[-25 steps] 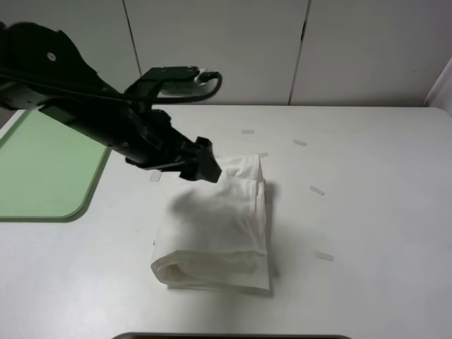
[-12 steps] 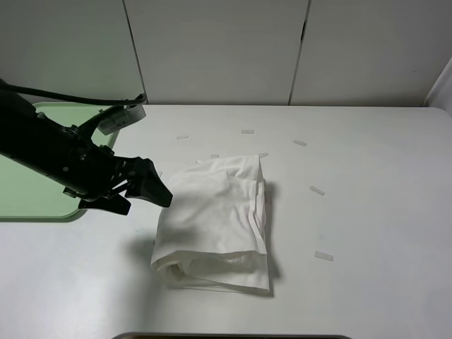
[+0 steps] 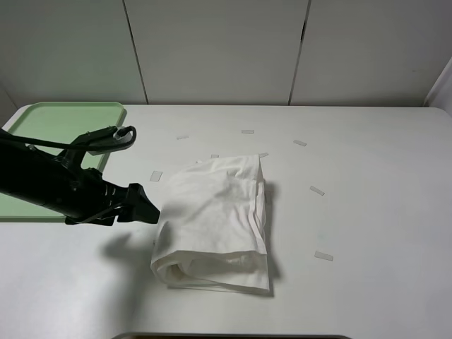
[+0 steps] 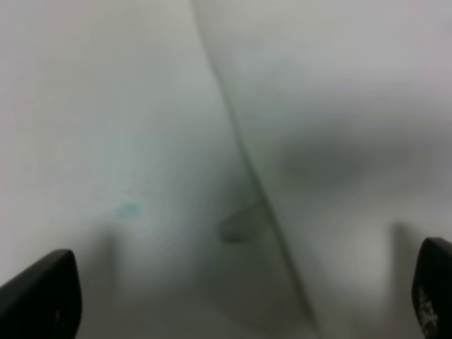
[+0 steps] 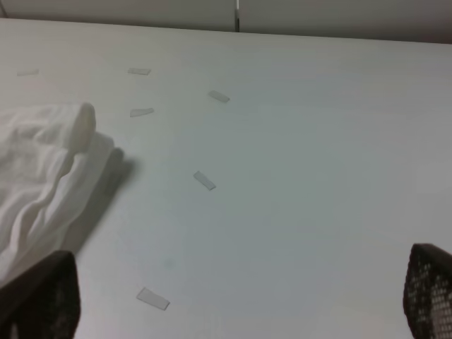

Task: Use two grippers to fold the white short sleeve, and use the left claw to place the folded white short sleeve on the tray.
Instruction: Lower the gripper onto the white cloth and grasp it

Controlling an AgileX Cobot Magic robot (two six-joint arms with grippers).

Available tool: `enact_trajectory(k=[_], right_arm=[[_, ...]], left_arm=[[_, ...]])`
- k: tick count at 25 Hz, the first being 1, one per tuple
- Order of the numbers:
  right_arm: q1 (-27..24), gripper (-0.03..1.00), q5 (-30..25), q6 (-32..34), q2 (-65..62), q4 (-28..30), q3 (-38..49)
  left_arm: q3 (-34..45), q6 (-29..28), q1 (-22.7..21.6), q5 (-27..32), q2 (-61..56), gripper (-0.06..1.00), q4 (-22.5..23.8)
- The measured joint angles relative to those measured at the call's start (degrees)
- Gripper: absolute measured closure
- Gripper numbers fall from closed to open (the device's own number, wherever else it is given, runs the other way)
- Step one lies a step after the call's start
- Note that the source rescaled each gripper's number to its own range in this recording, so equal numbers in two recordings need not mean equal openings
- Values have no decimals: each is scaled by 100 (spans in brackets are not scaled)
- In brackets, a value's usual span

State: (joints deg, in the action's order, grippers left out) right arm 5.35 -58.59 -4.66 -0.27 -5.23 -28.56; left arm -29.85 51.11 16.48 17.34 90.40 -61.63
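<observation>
Approaching the folded white short sleeve (image 3: 215, 222) low, the gaping left claw (image 3: 147, 210) risks shoving it unfolded.

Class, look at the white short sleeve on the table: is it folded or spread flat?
Folded. The white short sleeve lies as a compact stacked bundle with layered edges showing at its near end.

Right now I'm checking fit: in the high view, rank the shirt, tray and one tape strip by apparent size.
1. Shirt, folded.
2. Tray, partly hidden by the left arm and cut off at the frame edge, so this ranking is unsure.
3. Tape strip, clearly smallest.
</observation>
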Motion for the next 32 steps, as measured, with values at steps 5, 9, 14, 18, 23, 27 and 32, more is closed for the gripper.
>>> enact_trajectory(k=[5, 9, 14, 18, 23, 27, 32], right_arm=[[0, -3, 0, 0, 0, 0, 0], [0, -3, 0, 0, 0, 0, 0], [0, -3, 0, 0, 0, 0, 0], [0, -3, 0, 0, 0, 0, 0], [0, -3, 0, 0, 0, 0, 0], [0, -3, 0, 0, 0, 0, 0], [0, -3, 0, 0, 0, 0, 0]], left_arm=[[118, 168, 0, -326, 0, 0, -24], [123, 168, 0, -331, 0, 0, -95], [85, 409, 0, -87, 308, 0, -619], [-73, 1271, 0, 414, 867, 1, -1649], [-312, 2355, 215, 668, 1453, 6, -2892], [-418, 2656, 290, 903, 1808, 9, -3294], [-483, 2686, 290, 954, 1911, 20, -3341]])
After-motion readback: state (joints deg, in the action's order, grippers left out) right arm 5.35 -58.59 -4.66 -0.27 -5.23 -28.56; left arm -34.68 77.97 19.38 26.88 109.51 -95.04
